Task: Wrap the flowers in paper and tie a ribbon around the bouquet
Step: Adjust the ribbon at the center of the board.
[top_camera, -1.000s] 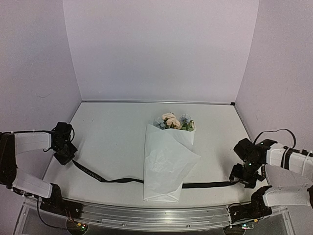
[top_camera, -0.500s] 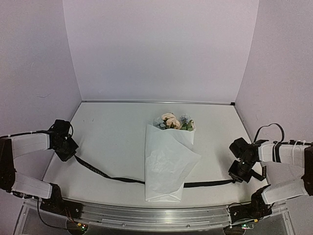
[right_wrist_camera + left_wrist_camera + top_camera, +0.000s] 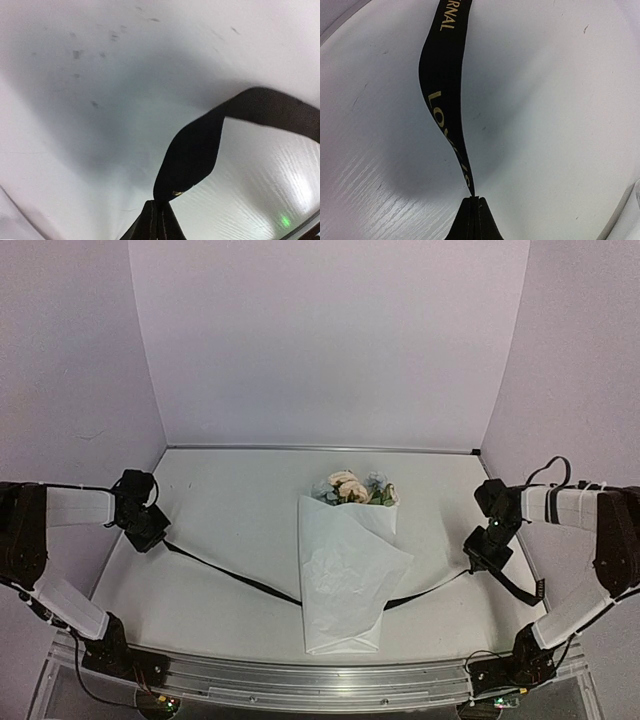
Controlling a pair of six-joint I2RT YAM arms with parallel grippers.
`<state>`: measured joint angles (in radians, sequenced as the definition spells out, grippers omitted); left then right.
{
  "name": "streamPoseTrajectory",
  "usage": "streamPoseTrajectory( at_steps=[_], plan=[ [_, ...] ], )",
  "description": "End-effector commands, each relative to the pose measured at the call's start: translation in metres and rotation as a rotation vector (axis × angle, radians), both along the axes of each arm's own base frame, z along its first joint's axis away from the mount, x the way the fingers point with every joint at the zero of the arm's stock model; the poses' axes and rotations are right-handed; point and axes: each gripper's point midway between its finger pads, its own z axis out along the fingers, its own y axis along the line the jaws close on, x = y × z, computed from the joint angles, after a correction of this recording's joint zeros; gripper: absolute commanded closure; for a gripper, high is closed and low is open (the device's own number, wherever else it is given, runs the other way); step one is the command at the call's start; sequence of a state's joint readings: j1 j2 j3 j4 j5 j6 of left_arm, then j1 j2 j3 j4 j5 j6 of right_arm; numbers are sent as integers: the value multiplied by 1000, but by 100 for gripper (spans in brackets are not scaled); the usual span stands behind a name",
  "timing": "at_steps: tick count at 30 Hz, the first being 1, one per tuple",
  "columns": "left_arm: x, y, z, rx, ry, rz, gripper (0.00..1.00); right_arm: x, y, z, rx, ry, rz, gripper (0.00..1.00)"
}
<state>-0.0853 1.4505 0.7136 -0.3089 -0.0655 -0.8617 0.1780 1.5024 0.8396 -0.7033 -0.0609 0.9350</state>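
Wrapping looks done and the tying step is in hand. The bouquet [image 3: 345, 560] lies flat on the table [image 3: 230, 490], mid-field. The white paper [image 3: 335, 625] forms a cone with its narrow end toward the arm bases, and the flowers [image 3: 352, 489] poke out at the far wide end. The ribbon [image 3: 230, 575] runs under the bouquet's lower third, going in at the cone's left edge and coming out at its right edge, and it is hidden beneath the paper between those points. The left gripper [image 3: 158, 538] sits well left of the bouquet with its fingers pinched together on the ribbon's left end. The left wrist view shows the strap rising straight out of the closed tips, twisted, with gold lettering on it. The right gripper [image 3: 474, 562] is well right of the bouquet, jaws clamped on the right end, and the right wrist view shows a long twisted length of strap running from the tips. Both strands slope down toward the bouquet in a shallow V and look fairly taut. Judged next move: bring both ends inward and up over the bouquet and cross them above the cone. That calls for even tension on both sides. An uneven pull could likely drag or spin the light cone, crush the thin paper, or slip the strap out of a pinch.
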Motion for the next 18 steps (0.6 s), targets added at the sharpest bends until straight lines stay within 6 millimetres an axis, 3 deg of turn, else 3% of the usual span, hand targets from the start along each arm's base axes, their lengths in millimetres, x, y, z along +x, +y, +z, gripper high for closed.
streamPoseTrajectory(
  at_steps=[1,7,11,15,18],
  plan=[
    [32,5,13,-14,-65,25,100,19,11,9,46,2,30,100],
    [40,16,0,-38,-36,64,100,35,3,27,11,-15,35,100],
    [39,21,-2,-43,-34,78,100,32,-1,35,3,-14,39,100],
    [37,34,1,-28,-45,113,100,29,12,34,64,-5,34,100],
    [33,35,0,-30,-39,124,100,23,7,34,36,-7,39,100]
  ],
)
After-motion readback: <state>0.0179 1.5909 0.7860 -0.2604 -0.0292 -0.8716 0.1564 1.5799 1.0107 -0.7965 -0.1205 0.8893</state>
